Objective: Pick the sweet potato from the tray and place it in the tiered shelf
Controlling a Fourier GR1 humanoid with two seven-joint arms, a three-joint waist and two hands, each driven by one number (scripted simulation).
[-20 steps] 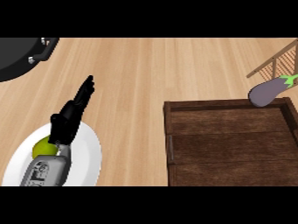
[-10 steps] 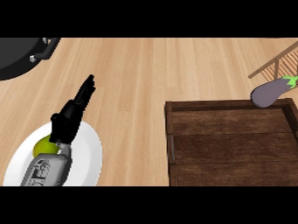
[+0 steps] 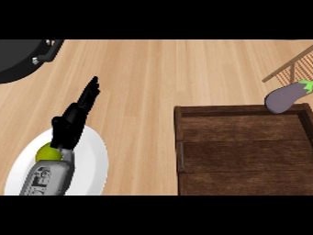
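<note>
Light wooden counter (image 3: 159, 73) fills the head view, and a black pan (image 3: 9, 59) sits at the far left corner. At the lower right is a dark brown tray (image 3: 243, 153). I see no sweet potato in it. A purple eggplant (image 3: 287, 96) rests at the tray's far right corner, just beside the slatted tiered shelf (image 3: 301, 64). The left hand (image 3: 74, 119) stays low on the left, fingers straight, holding nothing, above a white plate (image 3: 84, 160) with a green fruit (image 3: 47, 152) on it. The right hand is out of sight. I think the robot should first find the sweet potato, then place it gently on the shelf.
</note>
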